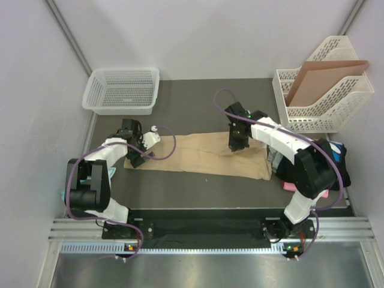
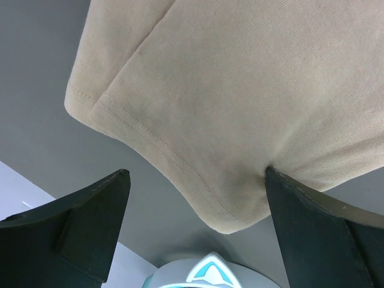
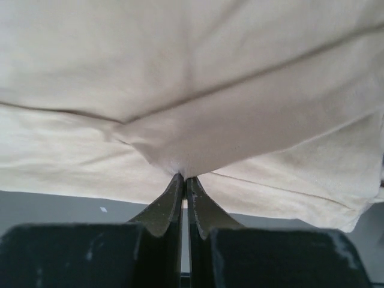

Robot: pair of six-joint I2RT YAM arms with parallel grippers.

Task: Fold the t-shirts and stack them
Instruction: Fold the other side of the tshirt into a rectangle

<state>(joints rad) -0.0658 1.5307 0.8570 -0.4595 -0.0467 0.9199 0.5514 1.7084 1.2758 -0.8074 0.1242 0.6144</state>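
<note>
Right claw [image 3: 183,180] is pinched tight on a raised fold of the tan t-shirt [image 1: 192,155]. I note its long axis runs left-right across the desk [image 1: 192,99]; left claw [image 2: 197,175] stands spread wide, straddling the shirt's left hem corner, nothing gripped

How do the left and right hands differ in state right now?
The left hand is open, straddling a hemmed corner of the tan t-shirt. The right hand is shut, pinching a raised fold nearer the shirt's other end. Both are at the same shirt.
</note>
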